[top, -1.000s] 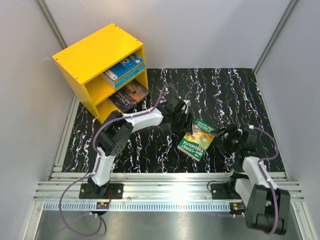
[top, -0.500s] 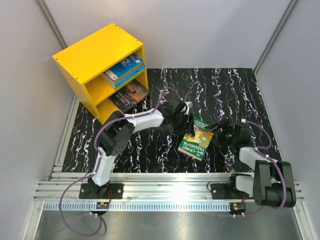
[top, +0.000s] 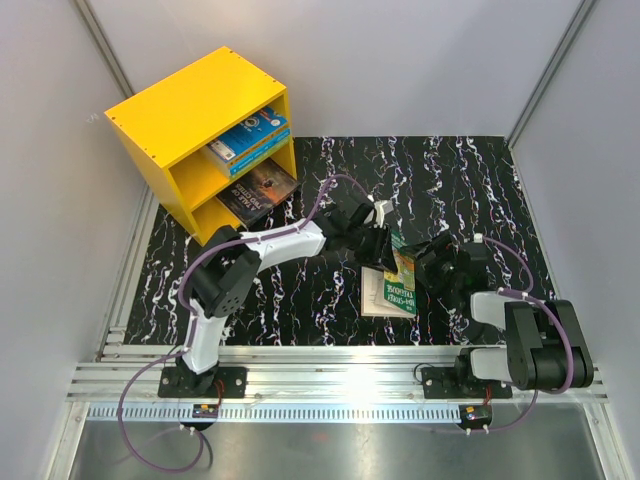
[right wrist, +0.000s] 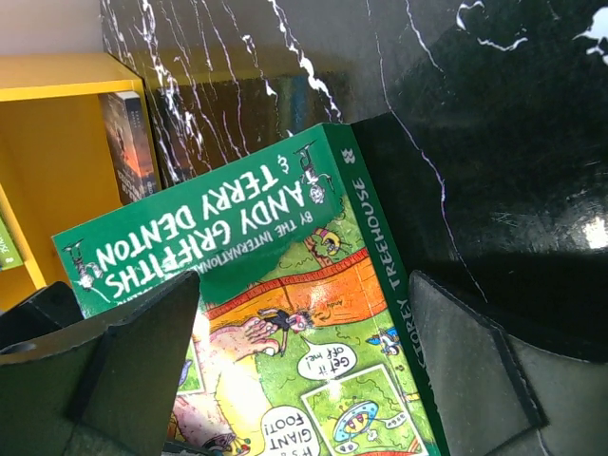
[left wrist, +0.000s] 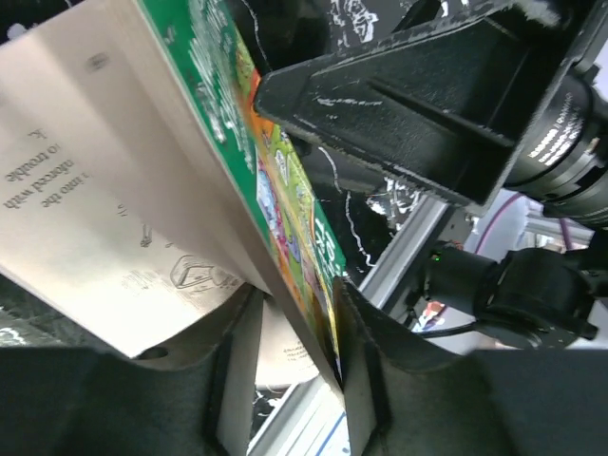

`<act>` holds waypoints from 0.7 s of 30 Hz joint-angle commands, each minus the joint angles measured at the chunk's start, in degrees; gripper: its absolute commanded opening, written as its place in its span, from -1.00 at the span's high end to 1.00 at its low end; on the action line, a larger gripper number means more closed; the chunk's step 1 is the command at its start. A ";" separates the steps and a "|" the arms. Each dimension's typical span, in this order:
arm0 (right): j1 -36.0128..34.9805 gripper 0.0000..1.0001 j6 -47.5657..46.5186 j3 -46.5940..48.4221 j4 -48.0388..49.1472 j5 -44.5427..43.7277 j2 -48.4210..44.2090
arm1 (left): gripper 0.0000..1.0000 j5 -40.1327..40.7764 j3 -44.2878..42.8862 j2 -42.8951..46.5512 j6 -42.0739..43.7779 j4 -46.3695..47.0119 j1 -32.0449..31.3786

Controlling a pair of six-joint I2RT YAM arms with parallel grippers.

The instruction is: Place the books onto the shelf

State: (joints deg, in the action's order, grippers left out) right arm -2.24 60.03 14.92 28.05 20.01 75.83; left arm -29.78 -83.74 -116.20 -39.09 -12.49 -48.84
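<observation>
Straddles the raised front cover of the green book (left wrist: 285, 218) with the left gripper (left wrist: 294, 318), fingers (left wrist: 359, 380) drawn in narrow, one against the glossy face, the other just beside the underside; cannot tell whether clamped tight. Holds the right gripper (right wrist: 304, 285) at full spread, fingers (right wrist: 123, 361) flanking that cover without gripping it. Finds the book tilted up, pages fanned, on the black marbled mat (top: 470, 190), well apart from the yellow shelf (top: 190, 110).

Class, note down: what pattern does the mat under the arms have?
The mat is black with white marble-like streaks; clearest in the top external view.
</observation>
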 commanded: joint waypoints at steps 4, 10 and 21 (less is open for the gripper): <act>-1.71 -0.99 0.09 -3.40 -6.52 -0.94 3.88 | 0.89 -1.52 -3.35 0.89 -1.43 3.79 -0.47; -1.71 -0.99 0.53 -4.72 -3.80 -0.15 3.18 | 1.00 0.25 -0.63 2.99 0.33 3.52 -0.03; -1.89 -1.00 3.16 -6.74 6.82 4.86 6.86 | 1.00 -1.94 -1.25 8.71 2.18 2.29 3.66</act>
State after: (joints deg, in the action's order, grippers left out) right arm -3.14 63.31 11.66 37.91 23.22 78.96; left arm -29.54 -83.13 -111.98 -37.69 -14.52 -46.09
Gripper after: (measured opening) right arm 0.993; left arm 0.032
